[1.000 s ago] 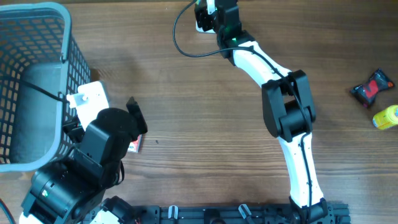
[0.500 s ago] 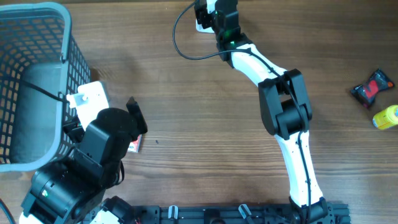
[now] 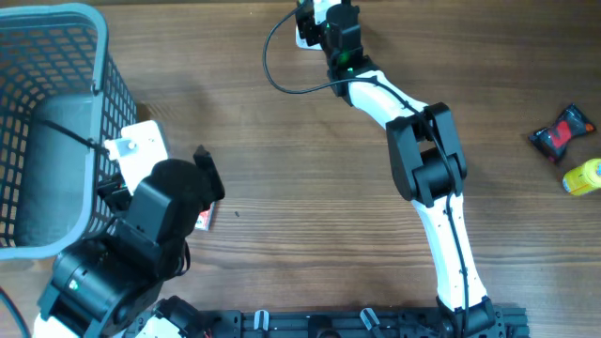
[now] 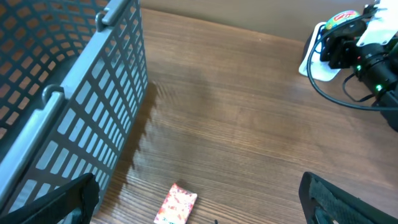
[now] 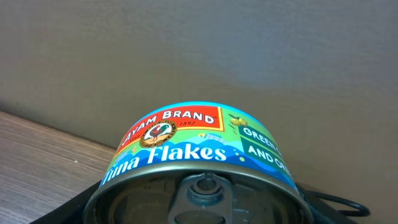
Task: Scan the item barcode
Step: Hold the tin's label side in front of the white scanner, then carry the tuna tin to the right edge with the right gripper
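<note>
Right arm's elbow shifts a little leftward; the right gripper grips the tuna can, and the left gripper stands wide open.

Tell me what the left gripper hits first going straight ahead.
Probably the bare table well beyond the small red packet; depth unclear. The basket is off to the side.
</note>
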Tool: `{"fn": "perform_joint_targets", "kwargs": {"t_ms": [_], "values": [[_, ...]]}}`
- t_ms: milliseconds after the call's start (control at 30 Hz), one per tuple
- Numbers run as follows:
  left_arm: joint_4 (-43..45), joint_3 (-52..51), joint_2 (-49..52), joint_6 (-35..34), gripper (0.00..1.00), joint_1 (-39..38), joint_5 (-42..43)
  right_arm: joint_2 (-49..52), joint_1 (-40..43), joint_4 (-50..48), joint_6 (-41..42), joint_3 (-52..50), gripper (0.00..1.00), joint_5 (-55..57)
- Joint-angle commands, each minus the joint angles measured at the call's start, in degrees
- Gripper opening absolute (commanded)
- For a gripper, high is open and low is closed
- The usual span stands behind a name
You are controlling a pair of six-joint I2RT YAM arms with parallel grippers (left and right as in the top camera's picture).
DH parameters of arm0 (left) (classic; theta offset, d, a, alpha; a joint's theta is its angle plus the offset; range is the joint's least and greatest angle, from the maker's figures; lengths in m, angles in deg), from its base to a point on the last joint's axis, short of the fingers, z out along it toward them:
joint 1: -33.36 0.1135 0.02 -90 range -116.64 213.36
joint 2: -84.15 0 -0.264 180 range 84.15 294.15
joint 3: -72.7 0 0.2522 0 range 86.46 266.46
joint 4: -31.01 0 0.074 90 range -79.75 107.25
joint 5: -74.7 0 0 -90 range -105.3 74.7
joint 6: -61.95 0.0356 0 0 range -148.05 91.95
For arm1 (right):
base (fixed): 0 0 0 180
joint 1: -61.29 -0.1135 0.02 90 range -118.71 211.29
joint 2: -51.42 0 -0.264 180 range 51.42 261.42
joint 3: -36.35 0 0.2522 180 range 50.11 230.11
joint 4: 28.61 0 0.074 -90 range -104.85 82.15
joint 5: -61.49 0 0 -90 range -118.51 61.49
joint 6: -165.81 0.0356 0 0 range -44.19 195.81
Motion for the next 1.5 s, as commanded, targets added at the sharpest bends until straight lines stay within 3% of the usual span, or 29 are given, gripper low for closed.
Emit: {"fn": "perform_joint_targets", "kwargs": {"t_ms": [0,300,700,1000,1233,1467], "values": [[-0.02,-0.35,0.79,-0.98,1.00,-0.02,-1.20,1.53,0.44,-0.46,-0.61,1.25,0.63,1.22],[-0.07,-0.35,0.98,-0.74,1.00,-0.02,-2.67,-3.58,-0.72,9.22,-3.74,1.38,0.55,4.87],[-2.84,-0.35,0.98,-0.55,1.00,-0.02,-3.19,-17.46,-0.74,20.48,-4.48,1.38,0.56,8.87],[-3.69,-0.35,0.98,-0.55,1.00,-0.02,-3.58,-22.53,2.16,35.21,-10.32,1.38,0.56,34.40],[-3.39,-0.35,0.98,-0.59,1.00,-0.02,-3.56,-23.47,8.46,48.11,-2.73,1.38,0.56,39.76],[-3.39,-0.35,0.98,-0.66,1.00,-0.02,-3.56,-26.82,17.70,60.61,6.14,1.38,0.57,33.97]]}}
